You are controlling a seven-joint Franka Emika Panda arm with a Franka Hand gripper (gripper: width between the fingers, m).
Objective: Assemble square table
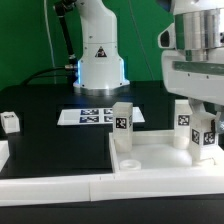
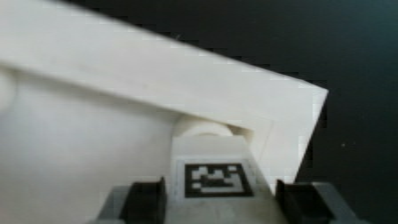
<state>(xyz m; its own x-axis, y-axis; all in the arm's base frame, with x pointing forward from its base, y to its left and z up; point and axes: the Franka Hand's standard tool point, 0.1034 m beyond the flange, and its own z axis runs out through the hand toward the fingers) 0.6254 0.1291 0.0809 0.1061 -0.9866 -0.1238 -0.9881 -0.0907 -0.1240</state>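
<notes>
As the exterior view shows, the square top (image 1: 160,152) lies flat on the black surface (image 1: 50,140) at about four o'clock. It is a smooth white plastic tray with a raised rim. Three blocky white legs stand upright on it, their long axes vertical, each with a black-and-white tag facing the camera. The corner leg (image 1: 122,120) is at the top's nine-o'clock corner and the middle leg (image 1: 184,118) is near three o'clock. The flanked leg (image 1: 207,138) is just beside the middle leg, directly below the gripper (image 1: 206,112). A fourth, the loose leg (image 1: 10,122), sits on the surface at nine o'clock, well apart from the top. The marker board (image 1: 98,115) lies flat beyond the corner leg, in front of the robot base (image 1: 100,55). A white border bar (image 1: 50,186) runs along six o'clock.

From the wrist view, the flanked leg (image 2: 217,172) runs lengthwise away from the gripper (image 2: 217,200). Its tag faces the camera, and its far end meets the square top (image 2: 125,90) near a corner, at a rounded spot too blurred to make out. The jaws stand close on either side of this leg; I cannot tell whether they press it.
</notes>
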